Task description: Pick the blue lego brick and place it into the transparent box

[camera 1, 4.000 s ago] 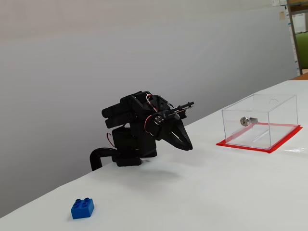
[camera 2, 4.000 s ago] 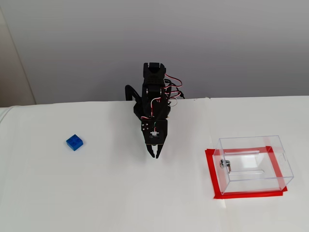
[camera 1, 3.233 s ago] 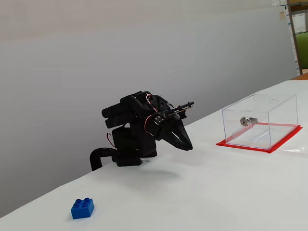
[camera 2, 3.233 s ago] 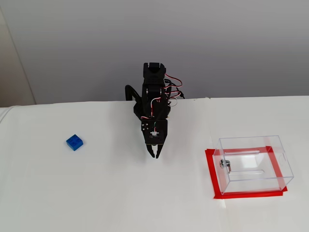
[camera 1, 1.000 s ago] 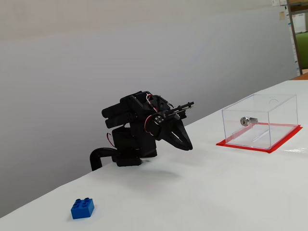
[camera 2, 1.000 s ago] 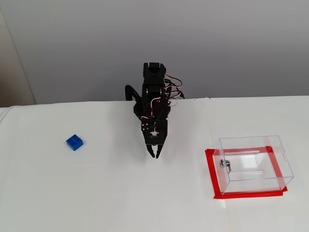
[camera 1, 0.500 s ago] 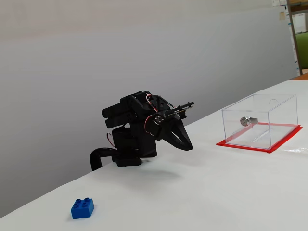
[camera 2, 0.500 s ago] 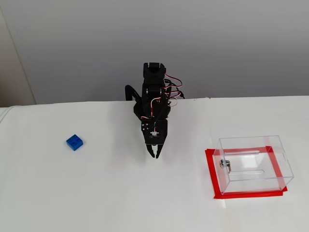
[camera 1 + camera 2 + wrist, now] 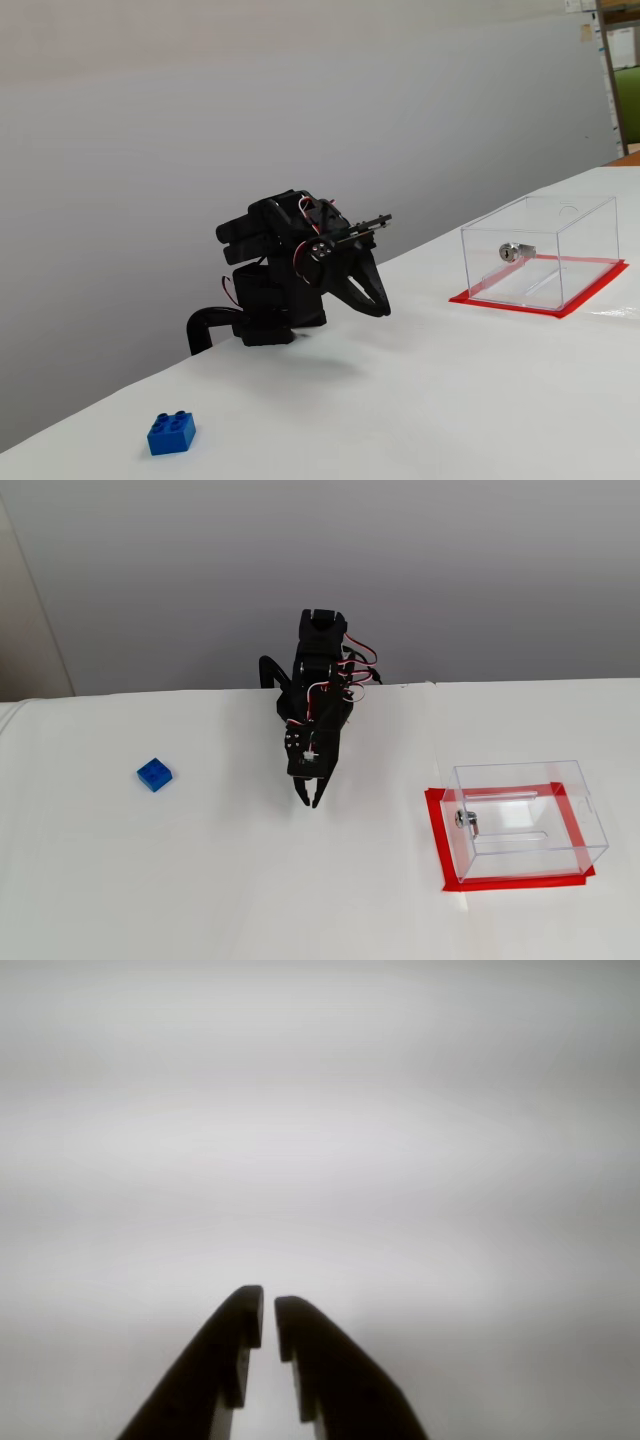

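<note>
Risk of a missed or skewed grasp: blue lego brick [image 9: 154,774] lay small, angled, well left of gripper [image 9: 310,802] in that fixed view, transparent box [image 9: 525,820] far right. Gripper nearly clenched, empty, a sliver apart in the wrist view. White table [image 9: 480,400]; plain grey wall [image 9: 250,110]; shelving [image 9: 622,70] at the edge.

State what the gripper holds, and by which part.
Nothing. The gripper is nearly closed on bare air; the brick lies apart on the table.
</note>
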Motion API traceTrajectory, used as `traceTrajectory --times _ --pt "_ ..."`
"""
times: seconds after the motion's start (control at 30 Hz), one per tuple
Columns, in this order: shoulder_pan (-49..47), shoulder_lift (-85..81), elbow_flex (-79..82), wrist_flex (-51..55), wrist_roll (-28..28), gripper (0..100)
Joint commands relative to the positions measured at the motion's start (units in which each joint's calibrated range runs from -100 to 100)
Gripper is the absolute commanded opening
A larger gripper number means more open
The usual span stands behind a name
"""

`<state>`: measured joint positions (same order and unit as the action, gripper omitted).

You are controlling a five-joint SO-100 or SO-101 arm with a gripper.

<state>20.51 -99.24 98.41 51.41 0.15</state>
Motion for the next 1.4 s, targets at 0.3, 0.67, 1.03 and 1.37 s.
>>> traceTrajectory --times 0.3,0.67,1.03,1.37 --pt "14.94 -0.42 0.96 -1.02 -0.30 1" --pt "25.07 -0.42 0.96 -1.02 -0.30 1" --pt "34.68 -0.42 0.23 -5.98 -0.30 1" --pt "44.22 -0.42 -4.38 -5.98 -0.30 1"
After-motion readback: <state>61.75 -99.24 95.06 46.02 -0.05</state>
